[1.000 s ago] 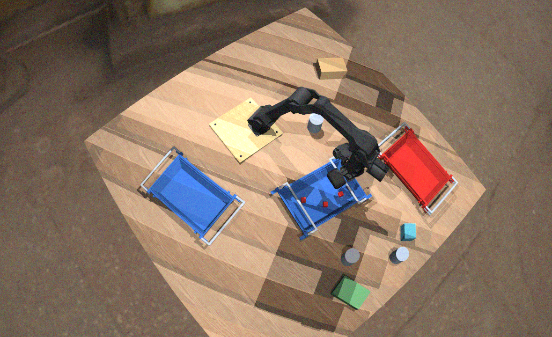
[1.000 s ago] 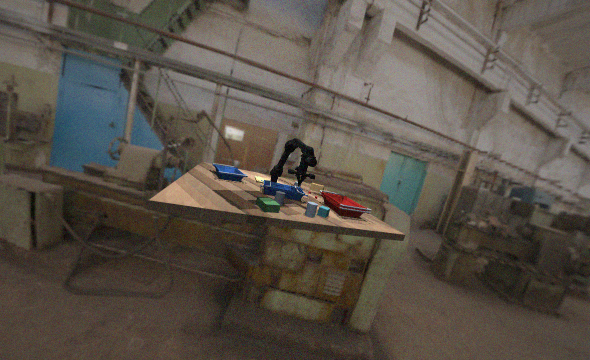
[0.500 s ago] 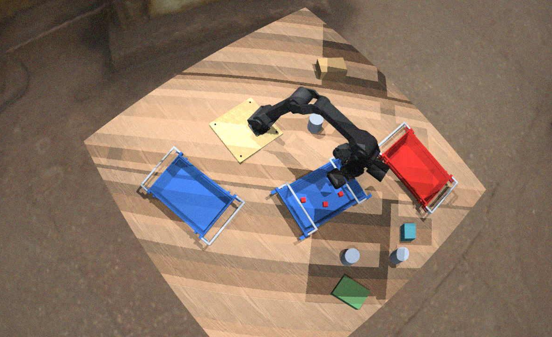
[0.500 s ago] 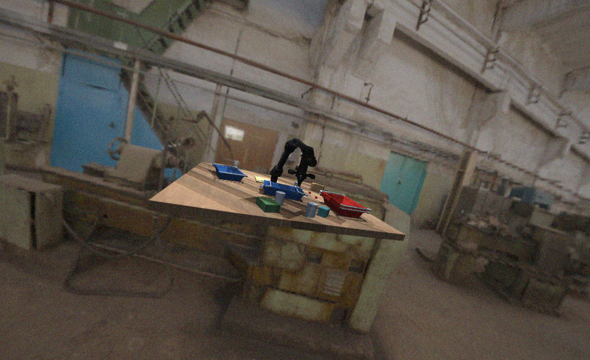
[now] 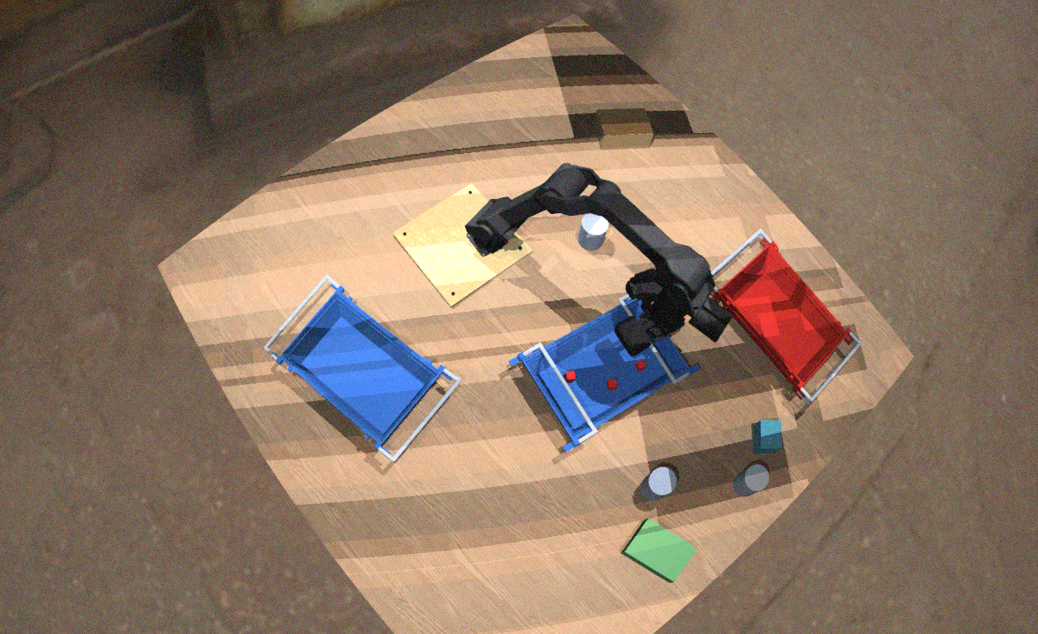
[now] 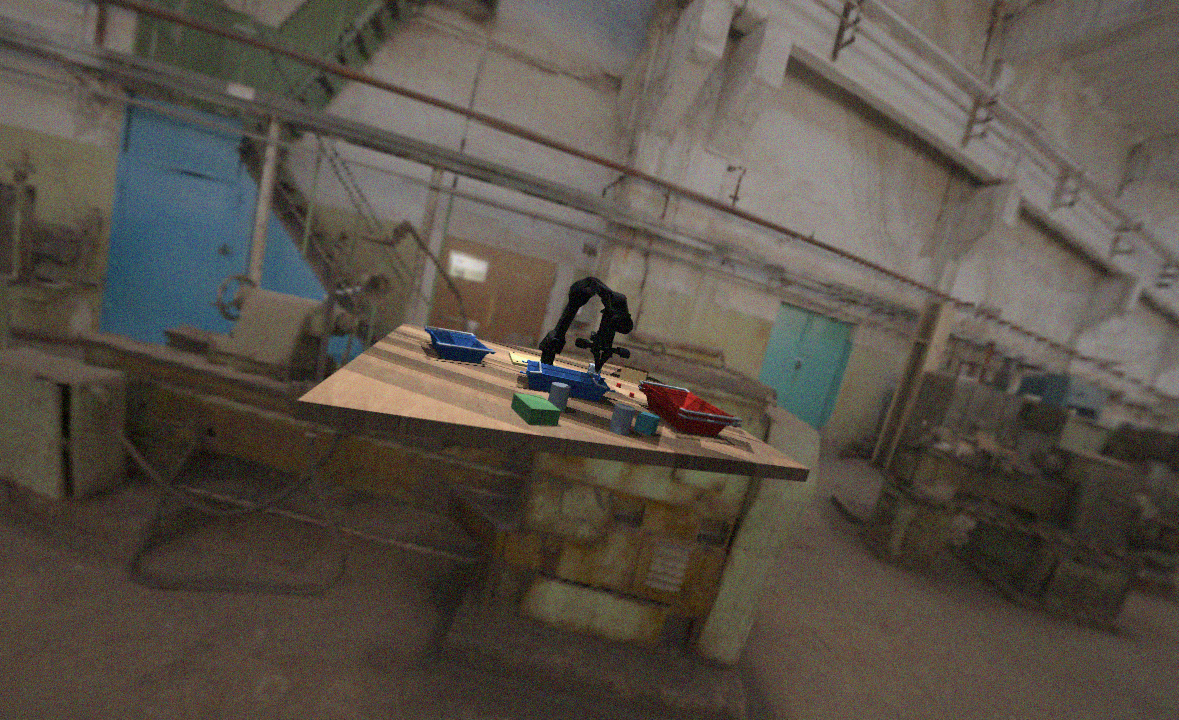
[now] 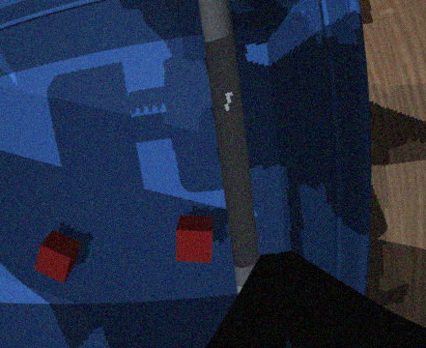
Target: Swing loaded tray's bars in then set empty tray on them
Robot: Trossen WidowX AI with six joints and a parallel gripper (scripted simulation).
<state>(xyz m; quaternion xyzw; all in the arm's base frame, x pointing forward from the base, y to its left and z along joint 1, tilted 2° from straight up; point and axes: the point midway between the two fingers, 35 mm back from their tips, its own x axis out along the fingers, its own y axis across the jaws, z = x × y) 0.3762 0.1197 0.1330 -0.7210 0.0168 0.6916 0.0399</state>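
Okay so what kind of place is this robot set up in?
Probably an old workshop or factory hall: the exterior view shows stained, peeling walls, a rusty pipe running across, and a metal staircase beside a blue door.

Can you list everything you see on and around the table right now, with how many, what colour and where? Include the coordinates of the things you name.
Loaded tray point(image 5: 548, 403) point(image 6: 566, 383): one, blue, mid-table.
Its bars: two, pale grey, across its top.
Small blocks: three, red, inside it.
Other blue tray point(image 5: 360, 366) point(image 6: 457, 349): one, left in the top view.
Red tray point(image 5: 782, 315) point(image 6: 684, 410): one, right in the top view.
Cylinders: three, grey, one near the arm, two below the trays.
Teal cube point(image 5: 766, 436) point(image 6: 647, 423): one, beside a cylinder.
Green block point(image 5: 658, 550) point(image 6: 535, 409): one, bottom of the top view.
Tan block point(image 5: 624, 128): one, far edge.
Yellow plate point(image 5: 436, 252): one, under the arm's base.
Arm: one, black, reaching over the loaded tray.
Gripper: one, black, shut.
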